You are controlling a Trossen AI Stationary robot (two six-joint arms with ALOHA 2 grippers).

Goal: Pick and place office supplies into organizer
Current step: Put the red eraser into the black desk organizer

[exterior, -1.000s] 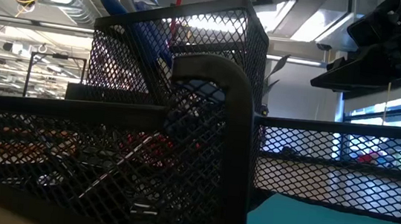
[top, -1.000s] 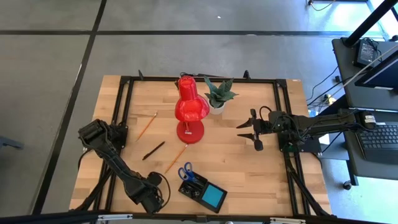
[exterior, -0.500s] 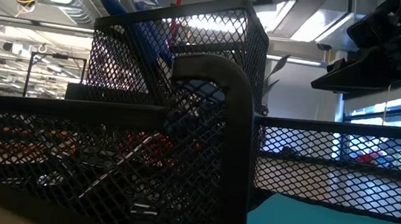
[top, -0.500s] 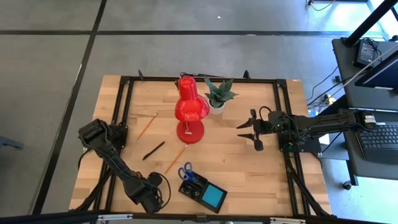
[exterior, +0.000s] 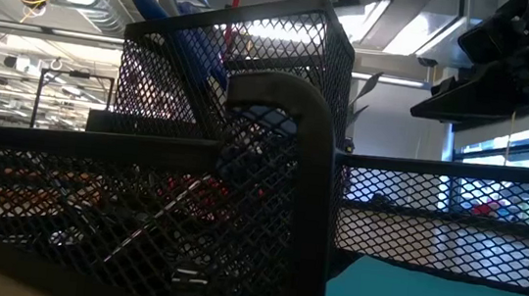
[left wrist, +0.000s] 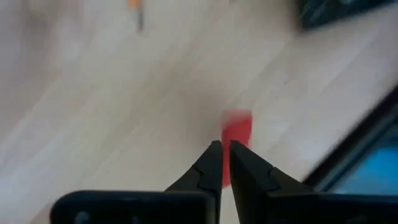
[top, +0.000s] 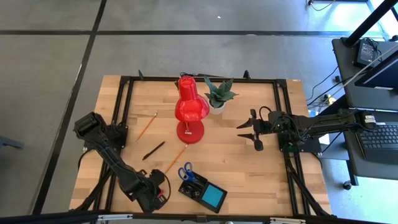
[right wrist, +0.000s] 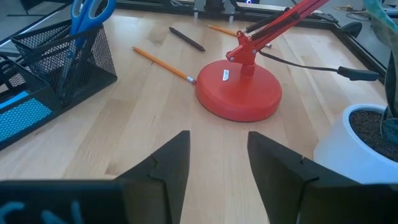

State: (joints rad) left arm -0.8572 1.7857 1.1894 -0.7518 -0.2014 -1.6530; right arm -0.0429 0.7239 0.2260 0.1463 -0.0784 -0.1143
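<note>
Lower left of frame: left gripper (top: 163,193), dark tapered fingers nearly together over small red block (left wrist: 237,132); hold cannot be told.
Right centre: right gripper (top: 248,132), fingers apart, empty.

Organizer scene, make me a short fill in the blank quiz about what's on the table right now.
1. The blue-handled scissors stand in the ____.
2. The potted plant sits beside the red ____.
3. The right gripper has its fingers ____.

Missing words: organizer; desk lamp; open
</note>
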